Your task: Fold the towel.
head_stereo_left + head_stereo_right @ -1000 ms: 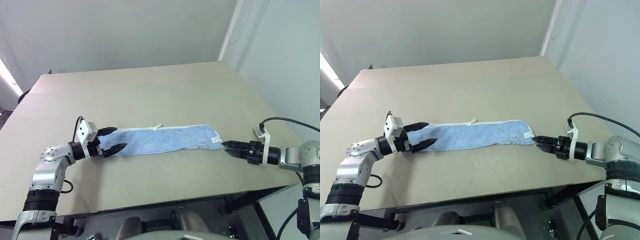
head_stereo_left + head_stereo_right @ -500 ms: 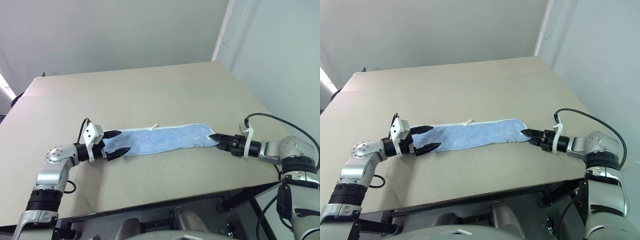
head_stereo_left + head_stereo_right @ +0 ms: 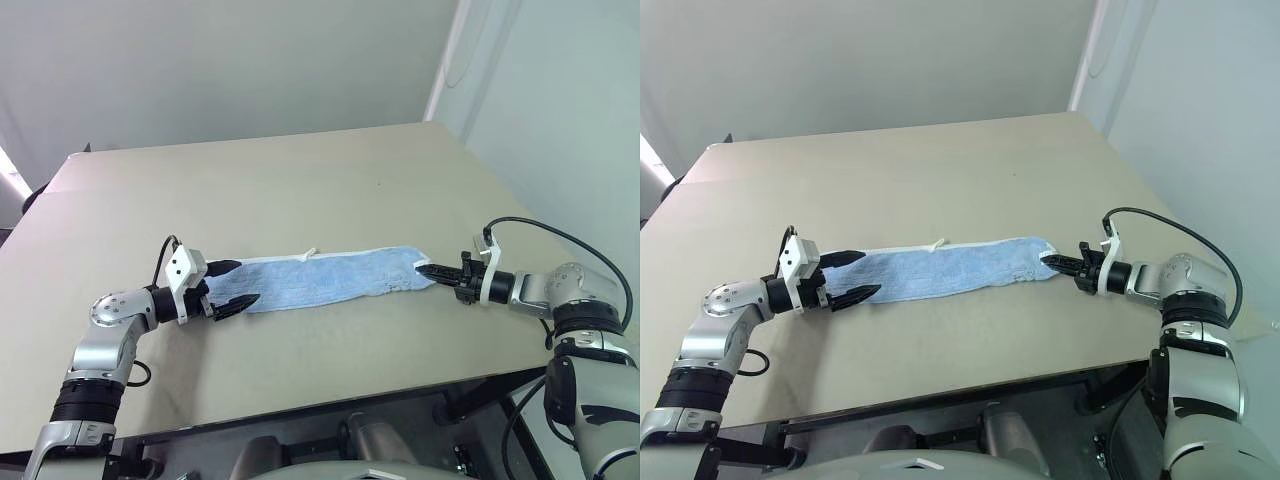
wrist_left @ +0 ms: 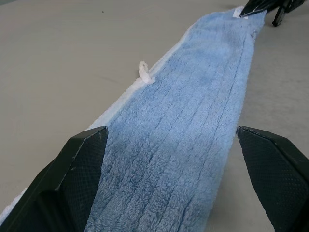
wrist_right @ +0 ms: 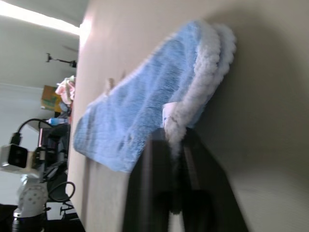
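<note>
Table [image 3: 330, 170]: towel [image 3: 330, 279] lies flat in a long band near the front edge, already narrowed lengthwise; pale blue pile, white edging, small loop. Step in hand: gripping both ends. Right gripper [image 3: 424, 269] has pinched the right end; left gripper [image 3: 231, 285] stands wide open astride the left end, holding nothing. Next, judged: close left, then carry one end over.

You're looking at a plain beige surface [image 3: 330, 180] backed by a pale grey wall [image 3: 230, 60]; right of the surface, a white corner strip [image 3: 447, 55] runs up the wall.
</note>
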Robot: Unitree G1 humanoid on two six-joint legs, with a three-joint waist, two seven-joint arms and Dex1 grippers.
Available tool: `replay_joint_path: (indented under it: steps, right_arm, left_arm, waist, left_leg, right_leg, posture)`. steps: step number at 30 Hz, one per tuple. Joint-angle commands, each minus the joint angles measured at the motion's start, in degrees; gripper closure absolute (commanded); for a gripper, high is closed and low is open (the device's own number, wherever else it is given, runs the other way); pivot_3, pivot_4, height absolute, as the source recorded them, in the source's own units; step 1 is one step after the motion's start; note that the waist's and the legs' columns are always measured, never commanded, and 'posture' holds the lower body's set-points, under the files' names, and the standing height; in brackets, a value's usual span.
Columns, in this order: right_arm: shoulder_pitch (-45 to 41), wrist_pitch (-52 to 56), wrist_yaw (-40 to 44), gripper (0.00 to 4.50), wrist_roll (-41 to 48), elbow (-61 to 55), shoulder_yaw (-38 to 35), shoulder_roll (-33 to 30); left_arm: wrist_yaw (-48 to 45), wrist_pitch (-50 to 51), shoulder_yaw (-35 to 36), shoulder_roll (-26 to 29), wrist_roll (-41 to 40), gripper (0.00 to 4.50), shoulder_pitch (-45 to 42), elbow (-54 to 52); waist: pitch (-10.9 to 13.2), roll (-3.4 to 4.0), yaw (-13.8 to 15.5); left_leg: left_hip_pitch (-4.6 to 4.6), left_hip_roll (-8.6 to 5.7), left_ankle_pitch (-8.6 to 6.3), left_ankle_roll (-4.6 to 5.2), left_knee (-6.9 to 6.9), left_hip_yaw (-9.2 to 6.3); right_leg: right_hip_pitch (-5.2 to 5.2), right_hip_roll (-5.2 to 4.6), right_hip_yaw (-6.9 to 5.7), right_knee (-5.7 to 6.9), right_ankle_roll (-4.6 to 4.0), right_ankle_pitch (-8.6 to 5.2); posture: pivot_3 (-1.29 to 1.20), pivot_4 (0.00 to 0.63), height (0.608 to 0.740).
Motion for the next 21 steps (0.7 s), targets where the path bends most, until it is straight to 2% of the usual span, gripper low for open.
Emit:
replay_joint_path:
  steps: [1,7,12,15,17,21]
  right_arm:
    - [-0.92,-0.54,2.66,4.45,-0.08,-0.19,-1.22,-4.12]
    - [4.14,-1.54,15.20,4.45,-1.53,-7.27,6.14,-14.42]
    - [5.74,-11.82,22.39,4.45,-6.19,-12.29,11.78,-20.31]
    - [4.80,-16.43,20.86,4.45,-6.64,-18.57,11.25,-18.92]
    - [5.36,-15.52,20.46,4.45,-4.01,-29.60,11.35,-17.03]
    - [5.70,-14.87,18.17,4.45,-2.19,-41.43,13.52,-12.13]
  left_arm:
    - [0.51,-0.55,1.50,1.20,0.06,0.00,-0.64,-0.80]
    - [0.60,-1.25,2.05,2.04,0.10,0.00,0.75,-1.06]
    - [1.11,-1.05,2.55,2.20,0.10,0.00,0.85,-0.49]
    - [1.36,-0.93,2.77,2.14,0.01,0.00,0.69,-0.24]
    - [1.25,-0.62,2.79,2.11,-0.28,0.00,0.78,-0.44]
    - [1.40,0.21,2.86,1.99,-0.58,0.00,0.49,-0.74]
  waist:
    - [0.01,0.01,0.05]
    - [0.02,0.06,0.37]
    - [0.03,0.08,-0.01]
    - [0.03,0.07,-0.10]
    - [0.05,0.13,-0.19]
    - [0.03,0.10,0.10]
  left_leg:
    - [0.00,-0.01,0.00,0.00,0.00,0.00]
    - [-0.08,-0.05,-0.13,0.22,-0.05,0.00]
    - [-0.01,-0.06,-0.15,0.26,-0.04,0.02]
    - [0.05,-0.06,-0.15,0.26,-0.04,0.06]
    - [0.07,-0.06,-0.15,0.25,-0.04,0.06]
    - [0.01,0.01,-0.15,0.25,-0.04,-0.03]
  right_leg:
    - [0.00,0.00,0.00,0.00,0.00,0.00]
    - [-0.04,-0.03,0.02,-0.06,0.21,-0.11]
    - [-0.05,-0.04,0.10,-0.04,0.22,-0.13]
    - [-0.04,0.01,0.09,-0.02,0.09,-0.21]
    - [-0.05,0.02,0.10,0.02,0.06,-0.23]
    - [-0.08,0.16,0.07,0.03,0.17,-0.16]
  posture:
    - [0.00,0.000,0.740]
    - [0.00,0.000,0.740]
    - [0.00,0.000,0.740]
    - [0.00,0.000,0.740]
    - [0.00,0.000,0.740]
    - [0.00,0.000,0.740]
